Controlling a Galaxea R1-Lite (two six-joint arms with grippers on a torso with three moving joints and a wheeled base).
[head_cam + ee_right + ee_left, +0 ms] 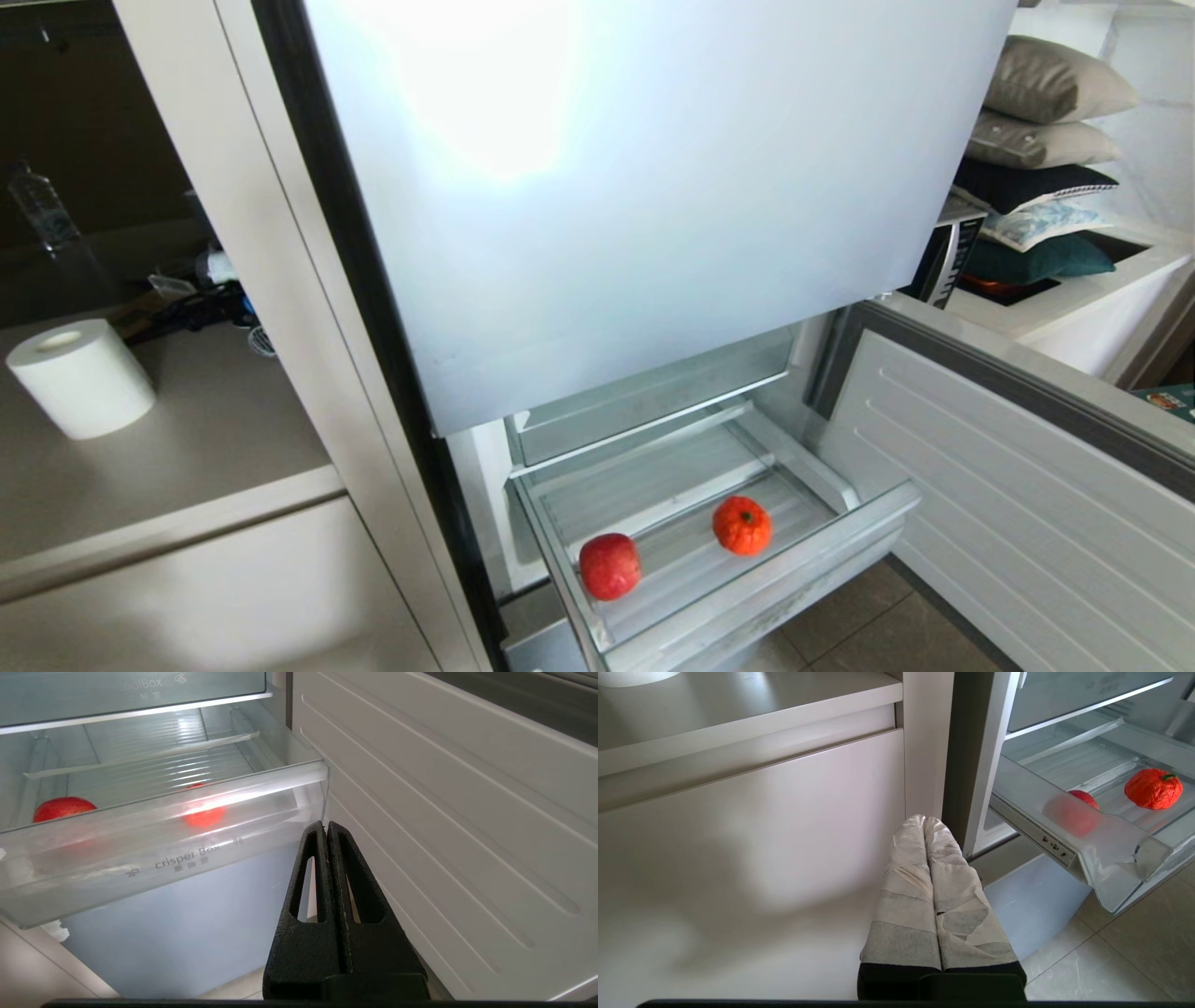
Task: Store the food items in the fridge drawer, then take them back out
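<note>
On the far left, a paper roll (80, 377) stands on a counter (215, 439) beside the fridge, with a water bottle (39, 207) and some dark clutter farther back in the niche.

The left gripper (924, 820) hangs low in front of the white cabinet front (752, 849) under that counter. Its two tape-wrapped fingers (906, 896) are pressed together with nothing between them. The drawer (1106, 844) lies ahead of this gripper and off to the fridge side, well apart from it. It is pulled out. Through its frosted side the apple (1083, 797) shows, and the pumpkin (1153, 788) sits beyond that, farther from the gripper.

In the head view neither arm appears. The closed upper door (644, 187) fills the middle. Below it the drawer (747, 579) stands out over the tiled floor (878, 625). The apple (610, 566) rests near the front left corner. The pumpkin (742, 525) sits to its right and a little farther back, the two clearly apart on the ribbed floor.

The right gripper (325, 825) hangs low near the drawer's right front corner, just beside the front lip (163, 858), though contact cannot be told. Its black fingers (308, 882) are closed on each other, empty. Both fruits lie ahead of it on the far side of the lip: the pumpkin (203, 815) seen as a blurred glow through the plastic, the apple (63, 808) farther off. The ribbed inner face of the open lower door (444, 812) runs alongside this gripper. Pillows (1046, 140) are stacked on a ledge at far right.
</note>
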